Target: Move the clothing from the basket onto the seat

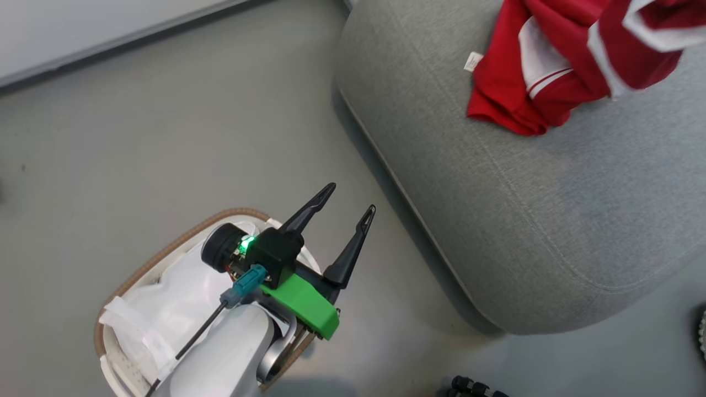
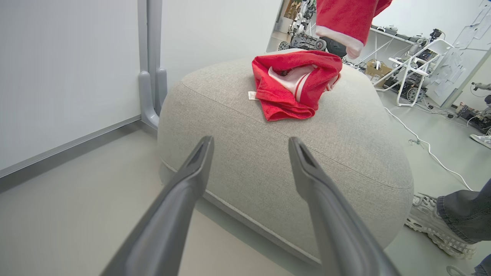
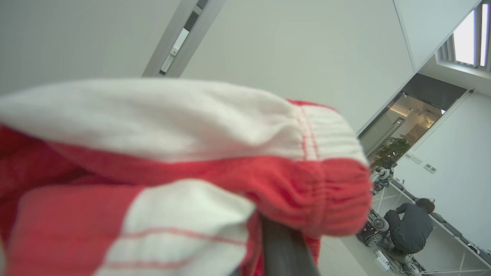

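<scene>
Red clothing (image 3: 326, 191) drapes over the right jaws clamping it (left jaws spread, empty).

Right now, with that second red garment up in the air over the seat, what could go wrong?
The hanging garment is draped over the right hand, so it may cling when released. It also covers much of that wrist's view, which makes the drop hard to judge. A person's shoe is beside the seat, so a wide arm swing could come near it.
</scene>
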Robot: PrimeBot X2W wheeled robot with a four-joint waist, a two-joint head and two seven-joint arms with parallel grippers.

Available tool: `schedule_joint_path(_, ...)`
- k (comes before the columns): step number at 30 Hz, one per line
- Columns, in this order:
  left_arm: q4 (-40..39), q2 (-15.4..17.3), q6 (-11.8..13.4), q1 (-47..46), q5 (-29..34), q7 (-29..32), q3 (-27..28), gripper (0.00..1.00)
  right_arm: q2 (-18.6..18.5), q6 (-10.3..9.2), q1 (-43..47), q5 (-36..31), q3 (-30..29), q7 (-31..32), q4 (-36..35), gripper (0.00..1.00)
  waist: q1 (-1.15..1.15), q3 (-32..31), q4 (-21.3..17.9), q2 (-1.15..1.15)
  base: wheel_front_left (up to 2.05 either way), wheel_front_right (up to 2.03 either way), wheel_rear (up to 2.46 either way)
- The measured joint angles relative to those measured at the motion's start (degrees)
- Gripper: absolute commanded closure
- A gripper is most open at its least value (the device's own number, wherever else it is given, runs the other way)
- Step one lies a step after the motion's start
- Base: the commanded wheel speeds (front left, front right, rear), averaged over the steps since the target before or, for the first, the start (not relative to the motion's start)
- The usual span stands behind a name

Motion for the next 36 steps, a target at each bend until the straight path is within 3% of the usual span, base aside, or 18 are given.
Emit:
schedule_joint_path(10, -0.02, 3.07, 0.00, -3.99, 0.01, 0.01, -0.62, 0.00, -2.61, 0.00, -8.52, -1.46, -5.65, 0.18, 14.29, 1.00, 0.00, 8.56, 3.48, 0.00, 0.00, 0.00, 0.00)
schedule_joint_path(27, -0.77, 4.26, 0.00, -4.71, 0.23, 0.01, 1.91, 0.00, 0.31, 0.00, -11.06, -1.56, -12.29, 11.57, 32.44, 1.00, 0.01, 18.15, 10.40, 0.00, 0.00, 0.00, 0.00)
schedule_joint_path(28, -0.77, 4.23, 0.00, -4.67, 0.23, 0.01, 2.05, 0.00, 0.31, 0.00, -11.16, -1.78, -12.72, 11.63, 32.64, 0.74, 0.01, 18.25, 10.57, 0.00, 0.00, 0.00, 0.00)
schedule_joint_path(30, -0.76, 3.93, 0.00, -4.64, 0.23, 0.01, 2.27, 0.00, 0.37, 0.00, -11.27, -2.76, -13.29, 11.55, 32.85, 0.00, 0.01, 18.13, 10.74, 0.00, 0.00, 0.00, 0.00)
schedule_joint_path(36, -0.63, 2.79, 0.00, -4.16, 0.22, 0.01, 2.53, 0.00, 0.62, 0.00, -10.71, -4.82, -15.40, 10.53, 33.56, 0.00, 0.00, 16.16, 10.62, 0.00, 0.00, 0.00, 0.00)
